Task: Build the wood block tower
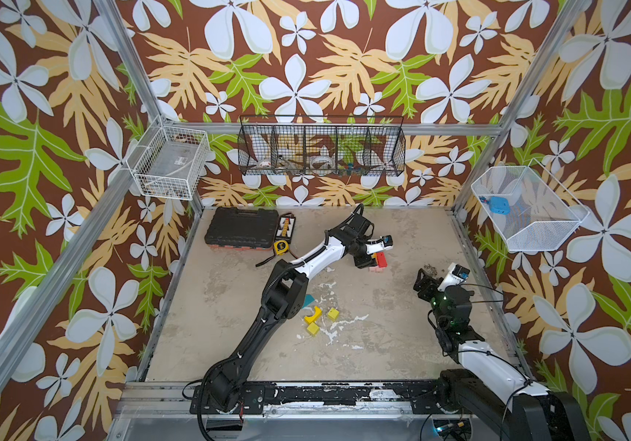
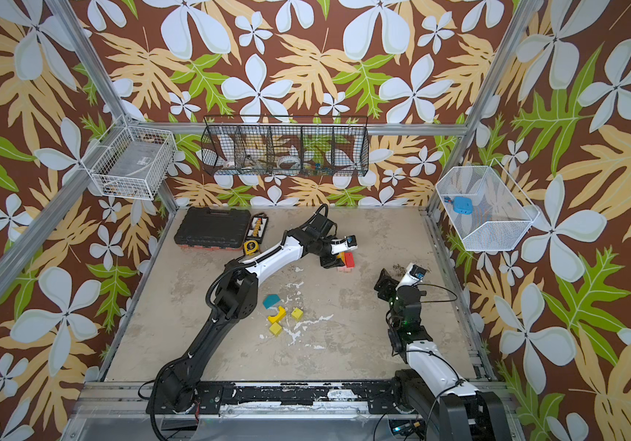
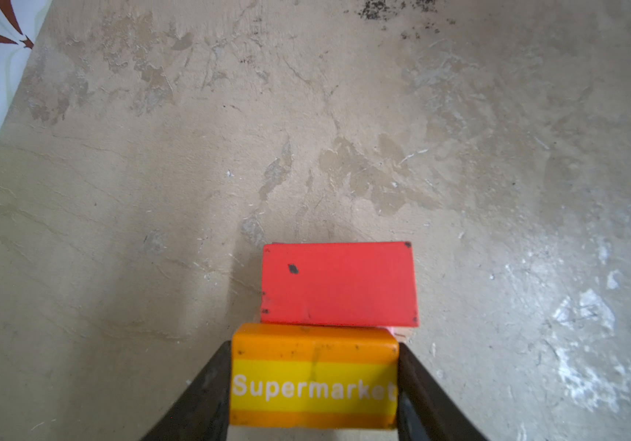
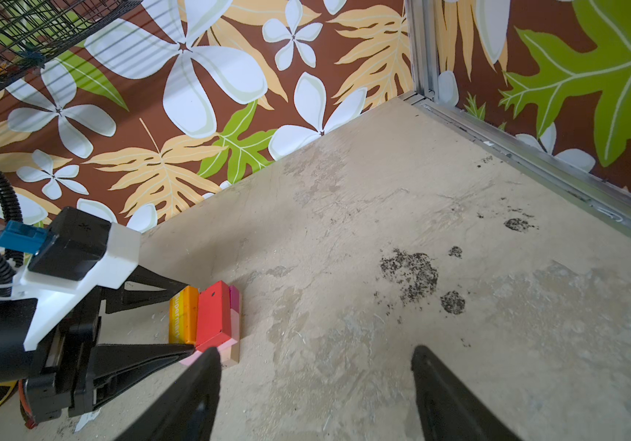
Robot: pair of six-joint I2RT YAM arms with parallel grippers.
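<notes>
Four loose wood blocks [image 1: 312,329] lie at lower centre of both top views: a teal piece [image 2: 271,301], a yellow arch [image 1: 313,315] and two yellow cubes [image 1: 333,314]. Above centre, the left arm [image 1: 321,254] reaches to the low, barely started tower [image 1: 379,267]. The tower stands well apart from the black tool case [image 1: 239,229] and the yellow tape measure [image 1: 281,247] at the upper left of the counter [image 1: 382,336]. The right arm [image 1: 478,355] sits at the right, away from every block.

In the left wrist view, the left fingers [image 3: 207,397] clamp the two short ends of the orange Supermarket block [image 3: 314,378] at bottom centre. The red block [image 3: 338,284] lies just above it in the frame, touching or nearly so. I cannot tell whether the orange block rests on the stack or hangs just over it.

In the right wrist view, the right fingers [image 4: 195,393] stand wide apart at the bottom edge with nothing between them. At lower left the tower shows a tan plank [image 4: 235,355] at its foot, with a pale pink block [image 4: 230,336] and a magenta block [image 4: 234,299] above it. The red block lies on top of these, with the orange one beside it.

These blocks are probably light, rigid painted wood. The smooth paint may slip, so flat opposite faces are the best hold, as with the orange block's ends. The stack is unfixed, and a sideways nudge on release could shift it.
</notes>
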